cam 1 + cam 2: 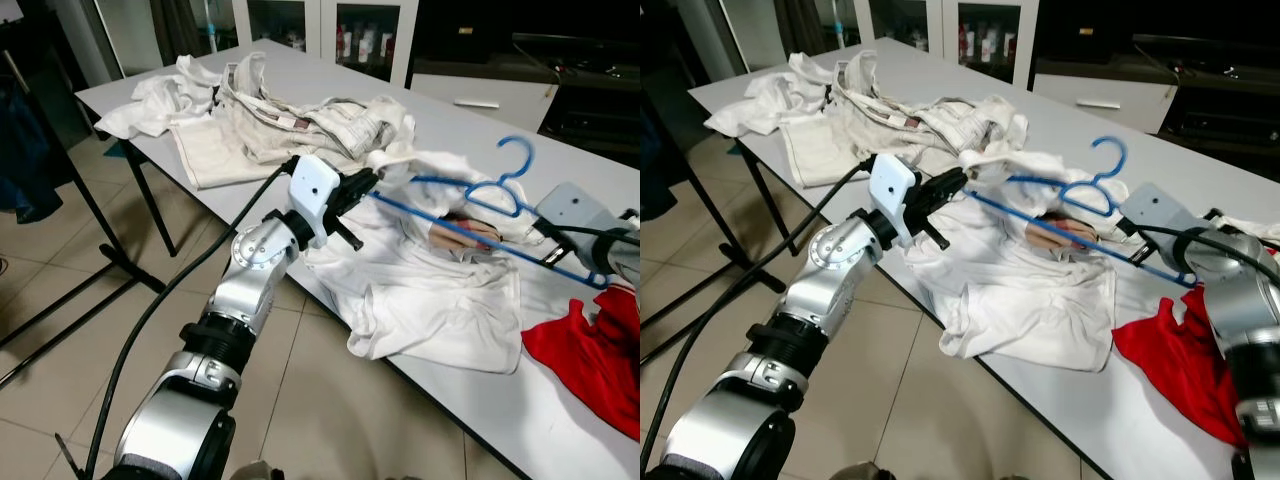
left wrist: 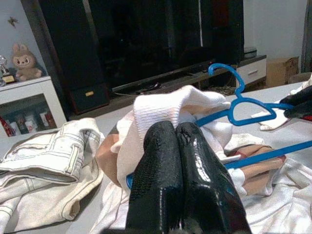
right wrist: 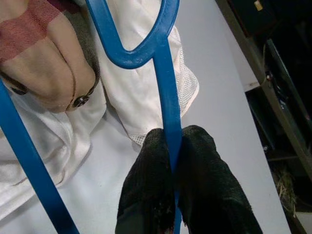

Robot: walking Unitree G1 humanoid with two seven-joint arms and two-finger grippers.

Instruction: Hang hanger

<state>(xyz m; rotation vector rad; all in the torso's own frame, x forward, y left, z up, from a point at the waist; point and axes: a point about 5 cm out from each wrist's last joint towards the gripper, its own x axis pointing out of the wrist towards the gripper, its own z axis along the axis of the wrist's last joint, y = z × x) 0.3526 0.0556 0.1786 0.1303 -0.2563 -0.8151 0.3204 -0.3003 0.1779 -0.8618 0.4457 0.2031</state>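
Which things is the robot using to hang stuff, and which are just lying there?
Being used:
- blue hanger, pinched by the right gripper
- white garment, pinched by the left gripper

Just lying about:
- red cloth
- cream trousers
- white shirt spread on the table

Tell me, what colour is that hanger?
Blue; the hanger shows best in the right wrist view.
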